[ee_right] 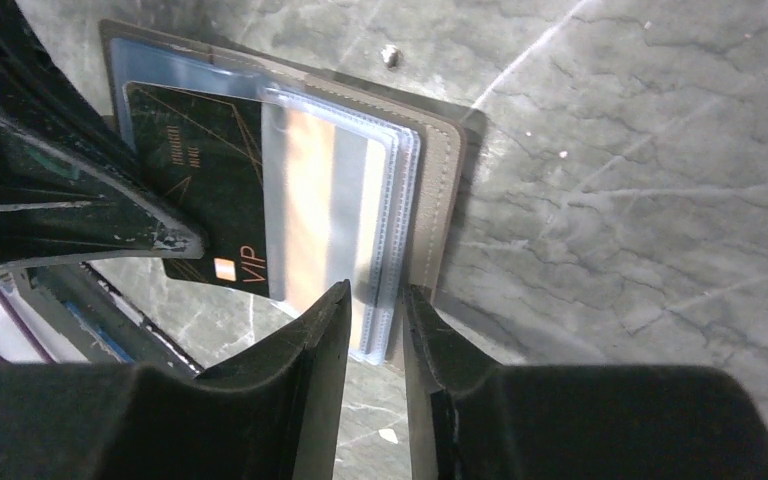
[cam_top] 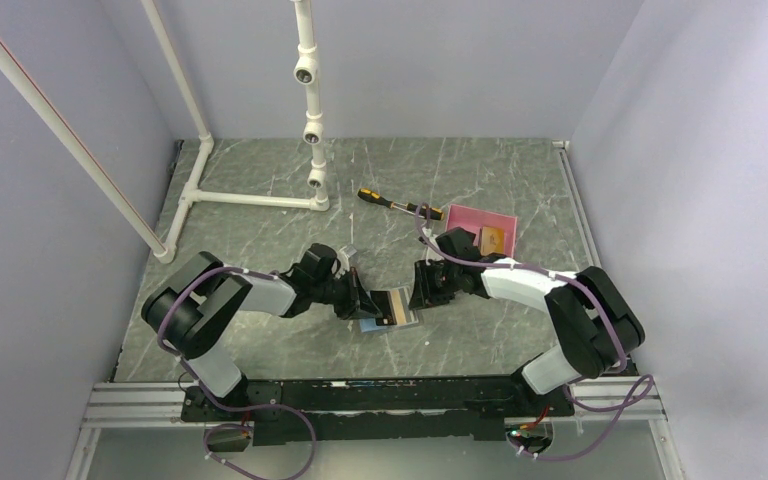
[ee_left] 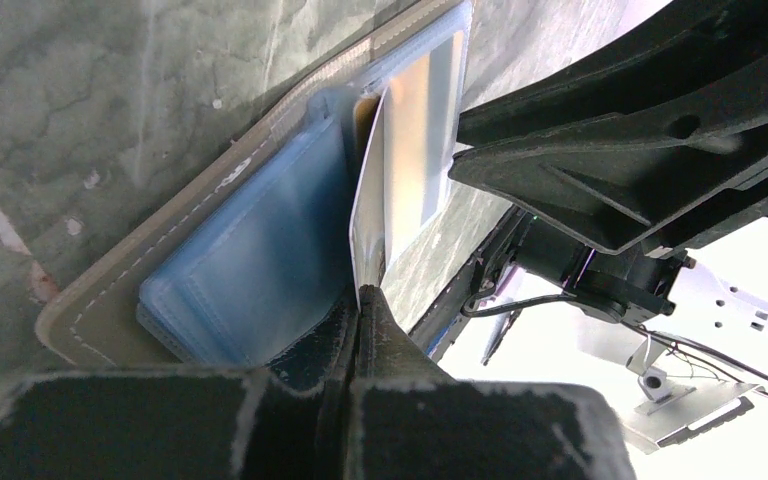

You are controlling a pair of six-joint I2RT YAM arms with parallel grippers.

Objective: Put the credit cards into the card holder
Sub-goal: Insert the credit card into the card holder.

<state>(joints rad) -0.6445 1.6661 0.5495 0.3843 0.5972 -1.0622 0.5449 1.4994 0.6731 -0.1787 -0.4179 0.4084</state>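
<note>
So over at the far left corner of the tabletop point(cam_top: 520, 330) there's a white PVC pipe frame point(cam_top: 250, 198), nothing on it. Moving in, the left tool point(ee_left: 361, 300) is clamped fully closed, and it looks like it's pinching the edge of a black VIP card point(ee_right: 210, 170). That card is only at the mouth of the clear pocket point(ee_right: 330, 210) of the card holder point(ee_right: 445, 200). The holder is lying open, blue side up, around the middle of the tabletop, a bit toward the near edge. The right tool point(ee_right: 375, 290) is on its other side, jaws a little apart and straddling the holder's edge, not squeezing it as far as I can tell. Further back right there's a yellow-and-black screwdriver point(cam_top: 392, 203) just beside a pink tray point(cam_top: 470, 215), which has a tan card point(cam_top: 491, 238) in it.
</note>
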